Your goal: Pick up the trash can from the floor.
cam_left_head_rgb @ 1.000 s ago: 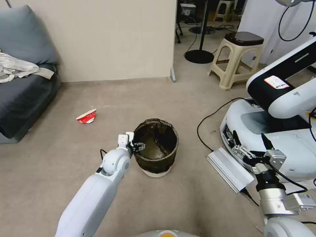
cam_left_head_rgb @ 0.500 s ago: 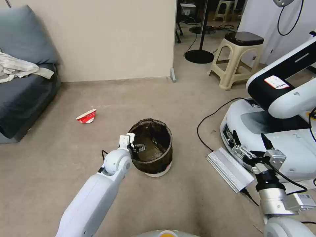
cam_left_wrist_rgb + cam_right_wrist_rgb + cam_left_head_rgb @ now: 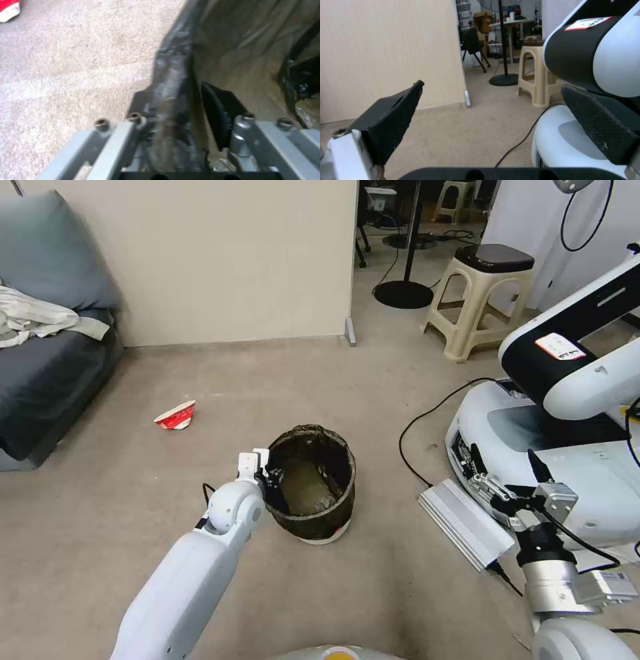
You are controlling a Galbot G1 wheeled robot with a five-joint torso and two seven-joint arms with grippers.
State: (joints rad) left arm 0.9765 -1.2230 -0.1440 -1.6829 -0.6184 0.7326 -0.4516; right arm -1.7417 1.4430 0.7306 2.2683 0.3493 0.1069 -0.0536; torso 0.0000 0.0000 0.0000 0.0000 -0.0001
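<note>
The trash can [image 3: 313,513], a small round white bin lined with a dark bag, stands slightly tilted on the beige floor [image 3: 133,493] in front of me. My left gripper [image 3: 268,484] is closing on its left rim. In the left wrist view the bagged rim [image 3: 170,75] runs between the fingers of the left gripper [image 3: 171,93], and one black pad [image 3: 218,117] sits inside the can. My right gripper [image 3: 505,465] hangs open at the lower right, well away from the can. The right wrist view shows the right gripper [image 3: 493,86] holding nothing.
A crushed red-and-white paper cup [image 3: 177,415] lies on the floor to the can's far left. A grey sofa [image 3: 47,373] is at the left. A white robot base [image 3: 533,447], a silver box [image 3: 463,523] and a black cable [image 3: 417,437] are at the right. A beige stool [image 3: 480,300] stands behind them.
My left gripper has dropped lower onto the rim and is closing on it. The can shifted a little and now leans slightly. The right arm has not moved.
</note>
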